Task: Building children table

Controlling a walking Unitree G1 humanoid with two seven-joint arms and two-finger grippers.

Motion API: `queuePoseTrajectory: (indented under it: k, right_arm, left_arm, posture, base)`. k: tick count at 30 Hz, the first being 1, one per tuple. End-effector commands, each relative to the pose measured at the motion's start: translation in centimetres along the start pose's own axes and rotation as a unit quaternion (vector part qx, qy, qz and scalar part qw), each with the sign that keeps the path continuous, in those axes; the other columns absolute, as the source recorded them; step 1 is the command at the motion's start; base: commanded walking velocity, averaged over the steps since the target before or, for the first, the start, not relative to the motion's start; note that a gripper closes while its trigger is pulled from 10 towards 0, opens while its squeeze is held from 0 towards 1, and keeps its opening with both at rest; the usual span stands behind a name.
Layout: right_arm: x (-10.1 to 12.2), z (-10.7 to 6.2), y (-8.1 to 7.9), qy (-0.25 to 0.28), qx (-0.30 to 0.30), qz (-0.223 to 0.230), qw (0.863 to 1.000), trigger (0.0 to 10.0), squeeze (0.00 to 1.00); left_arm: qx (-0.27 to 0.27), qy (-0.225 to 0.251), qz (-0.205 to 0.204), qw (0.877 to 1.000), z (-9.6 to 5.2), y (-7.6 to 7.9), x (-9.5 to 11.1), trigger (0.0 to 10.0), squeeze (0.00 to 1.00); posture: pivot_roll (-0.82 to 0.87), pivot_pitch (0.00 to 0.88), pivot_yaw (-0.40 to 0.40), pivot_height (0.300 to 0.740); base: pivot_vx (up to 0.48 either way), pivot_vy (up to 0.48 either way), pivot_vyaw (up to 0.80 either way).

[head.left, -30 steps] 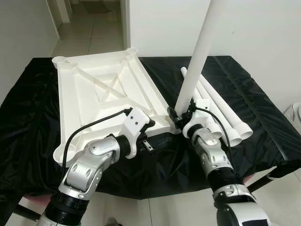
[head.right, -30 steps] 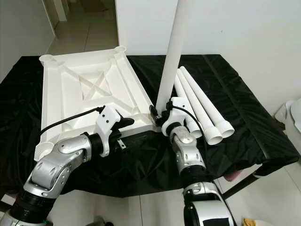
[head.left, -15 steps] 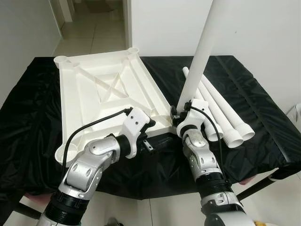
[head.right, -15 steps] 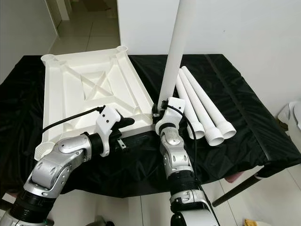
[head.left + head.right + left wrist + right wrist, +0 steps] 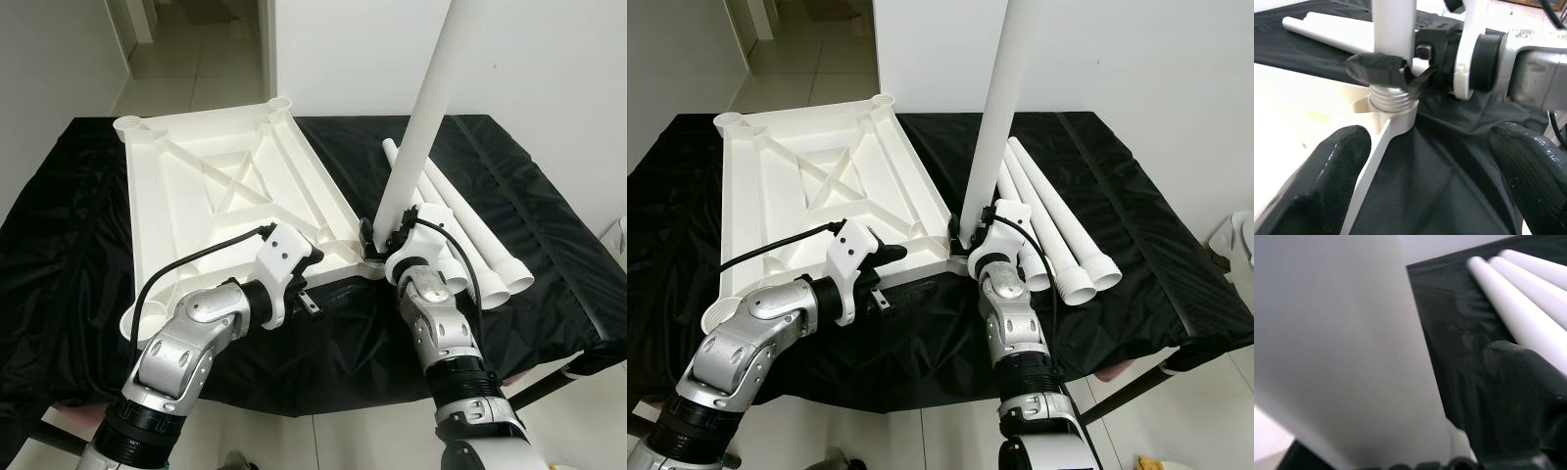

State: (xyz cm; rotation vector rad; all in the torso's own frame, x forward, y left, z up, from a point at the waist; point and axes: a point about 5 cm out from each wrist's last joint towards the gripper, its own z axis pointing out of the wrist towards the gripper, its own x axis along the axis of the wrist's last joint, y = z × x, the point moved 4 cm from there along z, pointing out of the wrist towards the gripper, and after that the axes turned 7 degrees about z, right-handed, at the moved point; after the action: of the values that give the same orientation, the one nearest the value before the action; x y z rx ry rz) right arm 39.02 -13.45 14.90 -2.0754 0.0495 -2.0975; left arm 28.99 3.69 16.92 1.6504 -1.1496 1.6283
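Here the right gripper [image 5: 1400, 73] has its fingers open around the base of the upright white table leg [image 5: 423, 127], whose threaded end sits in the corner socket of the upturned white tabletop [image 5: 211, 196] on the black-draped worktop [image 5: 549, 245]. The left gripper [image 5: 312, 294], fingers spread wide and empty, hovers just beside that corner. Three spare legs [image 5: 1058, 235] lie beyond the upright leg.

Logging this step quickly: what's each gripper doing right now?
Left gripper: open, empty, near the tabletop corner socket.
Right gripper: open around the upright leg, at its threaded base.
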Motion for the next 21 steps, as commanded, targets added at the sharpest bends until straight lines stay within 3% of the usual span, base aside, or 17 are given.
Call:
queuePoseTrajectory:
  k: [1, 2, 3, 8, 10, 14, 18, 21]
  right_arm:
    - [0.7, 0.3, 0.4, 0.006, 0.028, 0.006, 1.0, 10.0, 1.0]
    - [0.9, 0.4, 0.4, 0.004, 0.044, 0.003, 0.999, 10.0, 1.0]
    - [1.1, 0.5, 0.3, 0.0, 0.071, 0.001, 0.997, 10.0, 0.0]
    - [1.6, 0.7, 0.1, -0.003, 0.164, -0.021, 0.986, 10.0, 0.0]
    - [1.6, 0.7, 0.1, -0.003, 0.164, -0.021, 0.986, 10.0, 0.0]
    - [1.0, 0.9, 0.5, -0.023, 0.219, -0.039, 0.975, 10.0, 0.0]
    - [0.9, 0.9, 0.5, -0.026, 0.225, -0.042, 0.973, 10.0, 0.0]
    - [0.1, 0.8, 0.5, -0.05, 0.256, -0.062, 0.963, 10.0, 0.0]
  left_arm:
    - [0.012, 0.001, 0.005, 1.0, 0.0, -0.2, 0.0, 10.0, 0.0]
    - [0.011, 0.001, 0.006, 1.0, 0.0, -0.1, 0.1, 10.0, 0.0]
    - [0.011, 0.001, 0.006, 1.0, 0.0, -0.1, 0.1, 10.0, 0.0]
    - [0.011, 0.001, 0.007, 1.0, 0.1, -0.3, 0.1, 10.0, 0.0]
    - [0.011, 0.001, 0.007, 1.0, 0.1, -0.3, 0.1, 10.0, 0.0]
    - [0.009, 0.002, 0.009, 1.0, 0.2, -0.3, 0.1, 10.0, 0.0]
    - [0.009, 0.003, 0.009, 1.0, 0.2, -0.3, 0.1, 10.0, 0.0]
    - [0.009, 0.004, 0.011, 1.0, 0.2, -0.3, 0.2, 10.0, 0.0]
  posture:
    - [-0.03, 0.029, -0.005, 0.74]
    - [-0.03, 0.029, -0.005, 0.74]
    - [-0.03, 0.027, -0.006, 0.74]
    - [-0.03, 0.022, -0.005, 0.74]
    - [-0.03, 0.022, -0.005, 0.74]
    - [-0.03, 0.004, -0.006, 0.74]
    - [-0.03, 0.004, -0.006, 0.74]
    - [-0.03, 0.001, -0.007, 0.74]
  base:
    - [0.0, 0.0, 0.0]
    - [0.0, 0.0, 0.0]
    - [0.0, 0.0, 0.0]
    - [0.0, 0.0, 0.0]
    - [0.0, 0.0, 0.0]
    - [0.0, 0.0, 0.0]
    - [0.0, 0.0, 0.0]
    - [0.0, 0.0, 0.0]
